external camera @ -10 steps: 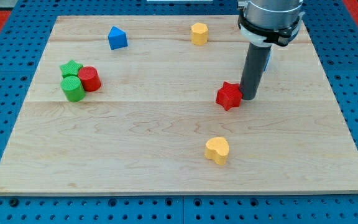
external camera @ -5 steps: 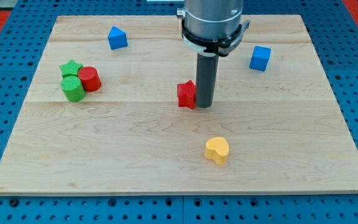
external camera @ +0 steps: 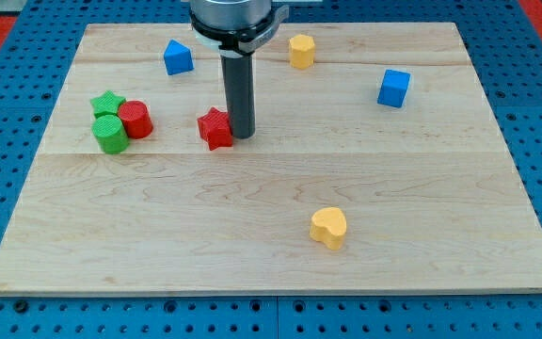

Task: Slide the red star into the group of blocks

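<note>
While pressed against the right side of the red star-shaped block (external camera: pixel 215 128) (five blunt points, flat top, left of centre), my tip (external camera: pixel 242 136); no jaws to report.

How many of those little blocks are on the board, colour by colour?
Red: 2, the red star and the red cylinder.
Green: 2, the green star and the green cylinder.
Blue: 2, the blue pointed block and the blue cube.
Yellow: 2, the yellow heart and the yellow block.
Total: 8.
</note>
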